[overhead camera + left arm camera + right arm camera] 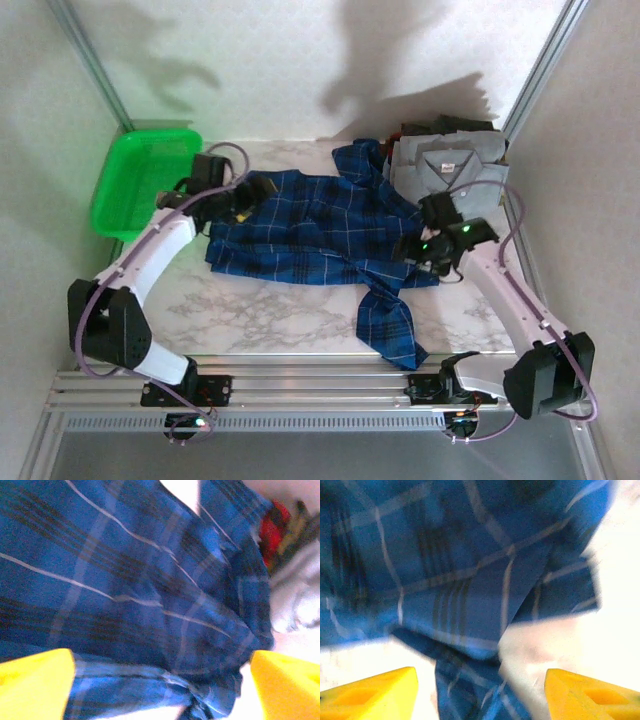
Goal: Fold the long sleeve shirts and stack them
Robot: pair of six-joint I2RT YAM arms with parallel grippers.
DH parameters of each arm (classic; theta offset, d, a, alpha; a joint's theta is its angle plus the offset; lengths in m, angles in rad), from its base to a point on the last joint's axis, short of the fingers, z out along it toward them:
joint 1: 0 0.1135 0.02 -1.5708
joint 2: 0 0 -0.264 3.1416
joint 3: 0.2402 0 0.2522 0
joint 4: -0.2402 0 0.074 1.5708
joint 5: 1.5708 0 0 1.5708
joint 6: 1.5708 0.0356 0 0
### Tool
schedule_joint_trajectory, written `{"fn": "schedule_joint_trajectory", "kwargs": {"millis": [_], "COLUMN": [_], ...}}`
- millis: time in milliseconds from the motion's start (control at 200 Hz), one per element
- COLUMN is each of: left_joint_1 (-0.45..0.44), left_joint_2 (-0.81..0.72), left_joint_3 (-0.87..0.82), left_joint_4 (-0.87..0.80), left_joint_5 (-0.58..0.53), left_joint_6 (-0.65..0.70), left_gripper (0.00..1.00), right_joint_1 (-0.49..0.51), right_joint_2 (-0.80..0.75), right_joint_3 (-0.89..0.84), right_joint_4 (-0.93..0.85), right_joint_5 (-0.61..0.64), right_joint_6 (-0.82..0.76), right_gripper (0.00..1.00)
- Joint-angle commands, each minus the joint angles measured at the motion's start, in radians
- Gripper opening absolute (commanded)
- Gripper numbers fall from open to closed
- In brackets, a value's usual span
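- Table (250, 320): marbled top, carries every item listed.
- Dark blue plaid shirt (310, 225): mid-table, laid sideways between the two arms. It is rumpled and only partly gathered. One sleeve (385, 325) trails toward the near edge, and the far end bunches up just beside the stack. Judged unfinished: the sleeve needs bringing in, the body needs folding down, and the whole shirt then goes onto the stack.
- Stack, far right corner: plain grey shirt (450, 170), folded with collar showing, lies on top of darker folded shirts (440, 128). Judged done; how many lie underneath cannot be told.
- Green basket (140, 185): far left, just beyond the plaid shirt's left end. No part in the task.
- Left gripper (160, 695): over the plaid shirt's left side. Its yellow fingers (35, 685) stand wide apart above the cloth, with nothing clamped.
- Right gripper (482, 695): at the shirt's right edge, where cloth meets bare table. Its jaws are likewise apart and hold nothing.
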Motion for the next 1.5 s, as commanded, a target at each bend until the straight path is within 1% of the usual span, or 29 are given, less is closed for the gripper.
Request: {"fn": "schedule_joint_trajectory", "kwargs": {"millis": [0,75,175,240,310,340,375,430,450,495,571,631,701,776,866,1016,1036,1166,1351,1451,1496], "left_joint_1": [-0.091,-0.135,-0.155,-0.166,-0.176,-0.176,-0.174,-0.17,-0.17,-0.171,-0.166,-0.167,-0.165,-0.165,-0.167,-0.169,-0.169,-0.174,-0.176,-0.176,-0.176], "left_joint_2": [0.081,0.127,0.19,0.233,0.277,0.299,0.322,0.345,0.348,0.356,0.37,0.37,0.361,0.346,0.33,0.313,0.314,0.312,0.285,0.269,0.266], "left_joint_3": [-0.073,-0.088,-0.101,-0.09,-0.073,-0.071,-0.067,-0.064,-0.066,-0.068,-0.078,-0.099,-0.134,-0.171,-0.201,-0.228,-0.229,-0.243,-0.28,-0.298,-0.298], "left_joint_4": [0.04,0.084,0.142,0.154,0.144,0.143,0.132,0.129,0.13,0.128,0.111,0.101,0.101,0.115,0.144,0.175,0.176,0.189,0.202,0.212,0.211], "left_joint_5": [0.086,0.089,0.083,0.069,0.009,-0.017,-0.056,-0.112,-0.139,-0.202,-0.29,-0.349,-0.404,-0.422,-0.419,-0.414,-0.412,-0.403,-0.406,-0.411,-0.413], "left_joint_6": [-0.034,-0.054,-0.074,-0.064,-0.04,-0.037,-0.041,-0.048,-0.049,-0.051,-0.053,-0.05,-0.05,-0.05,-0.049,-0.035,-0.031,-0.008,0.001,0.005,0.01], "left_gripper": [0.68,0.53,0.43,0.41,0.4,0.39,0.38,0.37,0.37,0.38,0.38,0.39,0.41,0.41,0.42,0.43,0.43,0.43,0.45,0.46,0.46], "right_joint_1": [0.115,0.179,0.262,0.313,0.36,0.365,0.398,0.416,0.419,0.42,0.421,0.421,0.421,0.42,0.416,0.375,0.342,0.235,0.101,0.033,0.015], "right_joint_2": [0.037,0.068,0.133,0.184,0.242,0.265,0.292,0.33,0.341,0.355,0.363,0.348,0.308,0.257,0.208,0.17,0.169,0.199,0.328,0.427,0.472], "right_joint_3": [-0.123,-0.171,-0.182,-0.181,-0.187,-0.19,-0.196,-0.206,-0.212,-0.222,-0.203,-0.159,-0.082,0.003,0.126,0.312,0.34,0.457,0.614,0.681,0.711], "right_joint_4": [-0.081,-0.085,-0.109,-0.108,-0.089,-0.082,-0.074,-0.059,-0.048,-0.025,-0.025,-0.056,-0.102,-0.157,-0.225,-0.275,-0.274,-0.212,-0.094,-0.026,-0.001], "right_joint_5": [-0.068,-0.031,0.038,0.057,0.069,0.075,0.084,0.097,0.102,0.111,0.149,0.19,0.227,0.242,0.235,0.161,0.146,-0.008,-0.132,-0.247,-0.279], "right_joint_6": [0.068,0.132,0.21,0.258,0.303,0.32,0.338,0.362,0.369,0.382,0.39,0.375,0.342,0.298,0.246,0.146,0.133,0.078,0.054,0.081,0.088], "right_gripper": [0.68,0.68,0.66,0.66,0.65,0.65,0.64,0.61,0.59,0.5,0.3,0.18,0.09,0.0,0.0,0.0,0.0,0.0,0.0,0.0,0.0]}}
